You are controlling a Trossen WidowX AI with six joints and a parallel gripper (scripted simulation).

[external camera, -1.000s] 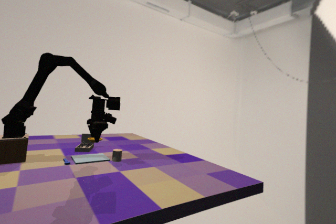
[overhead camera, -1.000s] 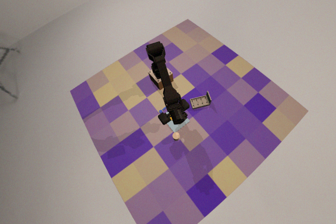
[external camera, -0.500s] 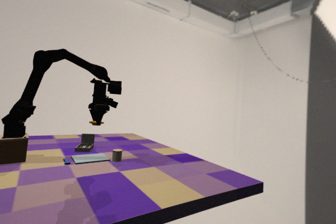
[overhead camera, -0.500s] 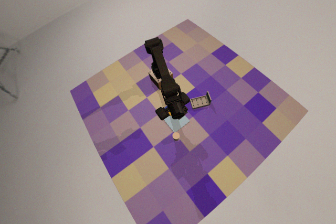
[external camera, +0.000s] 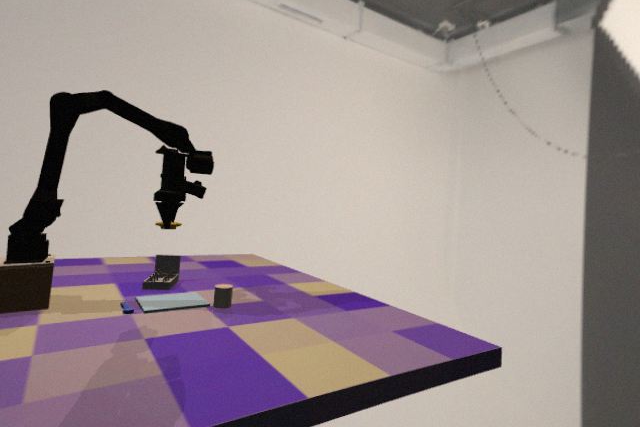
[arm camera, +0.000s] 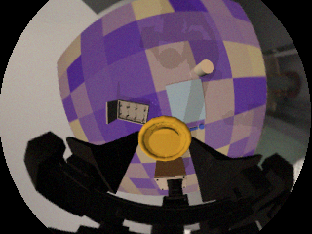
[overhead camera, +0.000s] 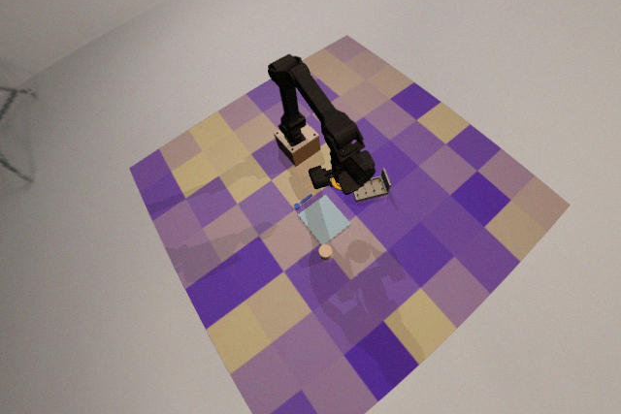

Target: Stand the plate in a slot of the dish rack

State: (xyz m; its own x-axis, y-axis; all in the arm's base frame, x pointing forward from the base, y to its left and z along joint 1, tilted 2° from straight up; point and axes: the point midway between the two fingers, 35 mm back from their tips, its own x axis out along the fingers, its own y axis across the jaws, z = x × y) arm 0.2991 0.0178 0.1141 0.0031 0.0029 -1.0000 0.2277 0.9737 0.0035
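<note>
A black robot arm holds a small yellow plate point(arm camera: 166, 138) flat in its gripper point(external camera: 168, 223), high above the checkered surface point(external camera: 268, 355) and nearly over the grey dish rack point(external camera: 161, 273). The gripper is clamped on the plate's rim. Below lie a pale blue mat point(external camera: 172, 301), a small blue object point(external camera: 126, 307) and a tan cylinder point(external camera: 223, 295), all apart from the rack.

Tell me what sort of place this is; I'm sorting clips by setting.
Probably a bare test room, not a kitchen: a checkered table stands between plain white walls, with an arm on a box, its claw holding a yellow plate above a dish rack.
</note>
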